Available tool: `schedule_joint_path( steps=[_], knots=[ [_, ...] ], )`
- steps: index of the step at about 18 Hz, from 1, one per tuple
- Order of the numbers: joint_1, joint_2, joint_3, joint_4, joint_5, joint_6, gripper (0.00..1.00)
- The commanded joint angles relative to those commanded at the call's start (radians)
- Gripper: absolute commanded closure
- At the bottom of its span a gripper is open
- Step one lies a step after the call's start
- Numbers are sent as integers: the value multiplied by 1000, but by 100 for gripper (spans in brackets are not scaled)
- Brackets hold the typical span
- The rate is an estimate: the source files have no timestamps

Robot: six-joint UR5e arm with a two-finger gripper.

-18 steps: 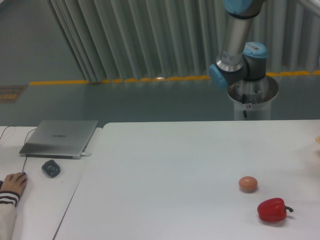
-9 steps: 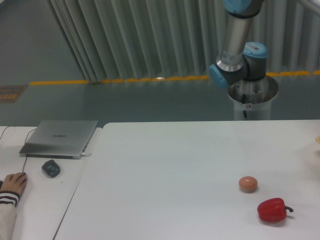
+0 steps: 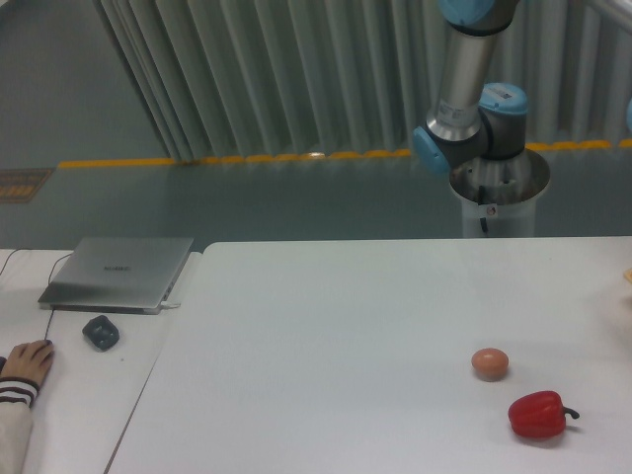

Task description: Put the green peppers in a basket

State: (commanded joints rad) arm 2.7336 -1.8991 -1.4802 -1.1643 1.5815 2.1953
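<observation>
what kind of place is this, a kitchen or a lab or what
Most likely a robotics lab or test cell: a robot arm on a pedestal behind a white table, yellow floor marking tape, and a closed laptop with a mouse alongside.

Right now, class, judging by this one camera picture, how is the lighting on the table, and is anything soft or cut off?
Fixed camera: light is even and diffuse; the red pepper and brown ball cast only faint shadows on the white table. The whole view is slightly soft. The arm is cropped at the top; no pincer shows.
</observation>
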Motion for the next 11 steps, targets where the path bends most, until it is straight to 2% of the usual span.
schedule_joint_path(
  steps=[6, 8, 11],
  knots=[
    [-72, 12, -17, 5, 9, -166, 0],
    [-75, 8, -12, 6, 3, -227, 0],
    [-77, 11, -18, 5, 3, -233, 0]
  ],
)
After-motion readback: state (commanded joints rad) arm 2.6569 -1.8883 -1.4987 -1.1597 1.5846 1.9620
